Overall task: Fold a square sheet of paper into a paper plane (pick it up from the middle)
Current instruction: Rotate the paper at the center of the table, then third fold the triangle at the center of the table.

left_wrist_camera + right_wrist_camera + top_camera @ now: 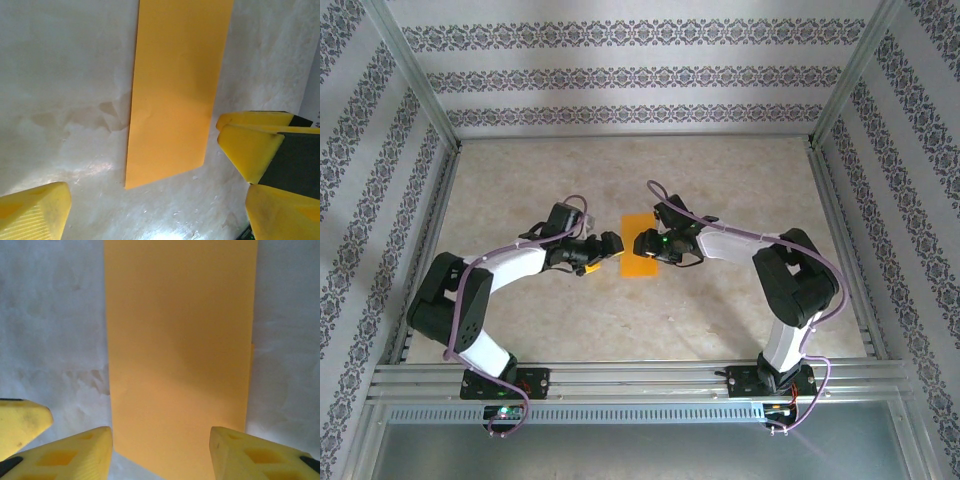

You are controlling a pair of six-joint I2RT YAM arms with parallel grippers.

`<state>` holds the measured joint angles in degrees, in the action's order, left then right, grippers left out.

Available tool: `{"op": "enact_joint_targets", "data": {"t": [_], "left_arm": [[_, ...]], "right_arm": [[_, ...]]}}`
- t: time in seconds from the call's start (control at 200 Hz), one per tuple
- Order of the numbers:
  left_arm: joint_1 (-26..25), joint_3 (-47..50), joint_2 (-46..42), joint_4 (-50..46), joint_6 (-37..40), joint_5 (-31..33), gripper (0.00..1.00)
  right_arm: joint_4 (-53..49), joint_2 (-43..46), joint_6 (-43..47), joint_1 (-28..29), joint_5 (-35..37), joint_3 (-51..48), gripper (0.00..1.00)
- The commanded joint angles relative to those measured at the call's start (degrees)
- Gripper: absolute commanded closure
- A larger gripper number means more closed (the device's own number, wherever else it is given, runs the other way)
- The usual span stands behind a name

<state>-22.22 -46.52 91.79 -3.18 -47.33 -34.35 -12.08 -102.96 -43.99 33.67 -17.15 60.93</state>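
Observation:
The square sheet of paper [639, 249] lies flat on the beige table as a narrow bright orange rectangle, with a second layer peeking along one long edge. In the top view my left gripper [611, 244] sits just left of it and my right gripper [651, 241] over its right edge, low over the table. The left gripper [157, 202] is open, its yellow fingers wide apart, and the paper's [175, 85] near corner lies ahead of the gap. The right gripper [160, 442] is open, its fingertips straddling the near end of the paper [180, 340].
The right gripper's yellow fingers [250, 147] show close beside the paper in the left wrist view. Metal frame posts and patterned walls enclose the table [720, 180]. A metal rail [640, 380] runs along the near edge by the arm bases.

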Motion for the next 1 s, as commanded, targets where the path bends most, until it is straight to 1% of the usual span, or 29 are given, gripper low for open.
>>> {"op": "enact_joint_targets", "data": {"t": [0.0,0.075,0.21,0.39,0.49,0.764,0.999], "left_arm": [[-1.2,-1.5,2.2,3.6,-2.0,-1.1,0.14],[-1.5,-1.8,3.4,4.1,-2.8,-1.2,0.19],[-1.8,-2.5,5.4,4.1,-4.4,-1.6,0.31],[-2.2,-3.2,7.6,3.9,-5.7,-2.1,0.5],[-2.3,-3.5,8.4,4.0,-6.2,-2.5,0.57],[-2.6,-4.8,10.7,4.4,-6.5,-4.1,0.66],[-2.6,-5.3,11.9,8.1,-5.9,-7.1,0.69]], "right_arm": [[0.9,-1.7,-1.7,-1.1,0.7,1.8,0.46],[0.9,-2.8,-1.7,-1.4,0.5,1.7,0.46],[0.9,-4.3,-2.0,-1.9,-0.1,1.4,0.46],[0.8,-5.6,-2.3,-2.5,-1.4,0.2,0.47],[0.9,-5.8,-2.4,-2.8,-2.0,-0.8,0.47],[1.1,-5.7,-2.3,-3.6,-2.7,-2.1,0.47],[1.2,-5.8,-2.2,-3.7,-3.2,-2.2,0.48]]}}
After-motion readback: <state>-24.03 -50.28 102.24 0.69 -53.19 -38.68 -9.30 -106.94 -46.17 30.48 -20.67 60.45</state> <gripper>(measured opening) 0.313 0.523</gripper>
